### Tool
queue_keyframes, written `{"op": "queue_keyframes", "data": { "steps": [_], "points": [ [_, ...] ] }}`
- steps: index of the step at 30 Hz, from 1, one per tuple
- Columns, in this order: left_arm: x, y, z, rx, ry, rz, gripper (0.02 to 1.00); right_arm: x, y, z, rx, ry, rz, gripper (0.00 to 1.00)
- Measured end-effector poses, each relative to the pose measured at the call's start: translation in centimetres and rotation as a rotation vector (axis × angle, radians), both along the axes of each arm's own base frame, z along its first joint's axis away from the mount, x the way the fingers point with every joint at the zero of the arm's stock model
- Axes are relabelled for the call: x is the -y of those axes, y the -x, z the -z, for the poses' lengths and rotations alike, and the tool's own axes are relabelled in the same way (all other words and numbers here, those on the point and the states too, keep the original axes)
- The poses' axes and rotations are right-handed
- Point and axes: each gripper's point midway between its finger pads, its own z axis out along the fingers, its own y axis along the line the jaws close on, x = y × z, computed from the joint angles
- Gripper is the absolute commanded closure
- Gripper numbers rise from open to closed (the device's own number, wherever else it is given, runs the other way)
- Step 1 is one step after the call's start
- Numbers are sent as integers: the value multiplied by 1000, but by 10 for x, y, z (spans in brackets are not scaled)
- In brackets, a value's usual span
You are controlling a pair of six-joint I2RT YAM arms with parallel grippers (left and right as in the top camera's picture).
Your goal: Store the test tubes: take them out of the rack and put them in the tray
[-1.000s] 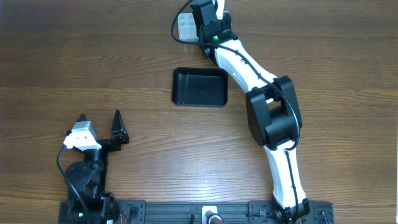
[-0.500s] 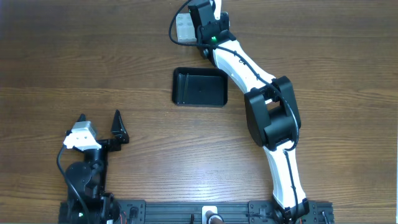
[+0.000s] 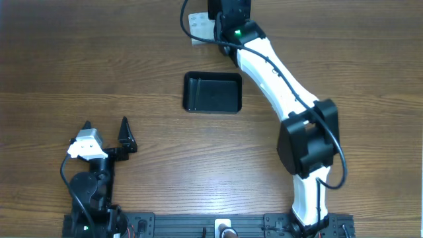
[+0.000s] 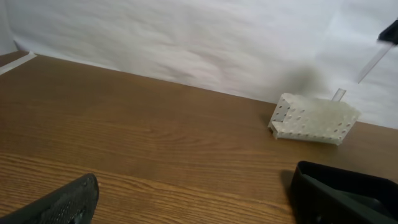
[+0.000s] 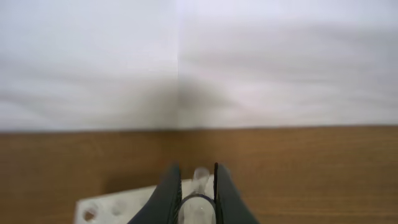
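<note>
The white perforated rack (image 3: 199,28) stands at the table's far edge, with one clear tube (image 4: 339,94) still upright in it. My right gripper (image 5: 193,171) hangs above the rack (image 5: 118,208), shut on a clear test tube (image 5: 200,186). The left wrist view shows that tube (image 4: 372,63) lifted clear, slanting above the rack (image 4: 314,117). The black tray (image 3: 213,92) lies on the table nearer than the rack, and what it holds is hard to make out. My left gripper (image 3: 106,131) stands open near the left arm's base, holding nothing.
A white wall or backdrop rises just behind the rack. The right arm (image 3: 277,73) stretches diagonally past the tray's right side. Bare wooden table (image 3: 99,59) spreads across the left half and the middle.
My right gripper has risen from the rack with a tube in it, and the arm has swung to the right. The left arm has stayed still.
</note>
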Motion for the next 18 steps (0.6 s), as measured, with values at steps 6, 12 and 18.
{"op": "queue_keyframes", "data": {
  "steps": [6,12,18],
  "points": [
    [0,0,0,0,0,0,20,1,24,-19,-39,7,-11,965],
    [0,0,0,0,0,0,20,0,60,-8,-179,-10,-5,976],
    [0,0,0,0,0,1,20,-2,106,17,-385,-69,-3,969]
  ]
}}
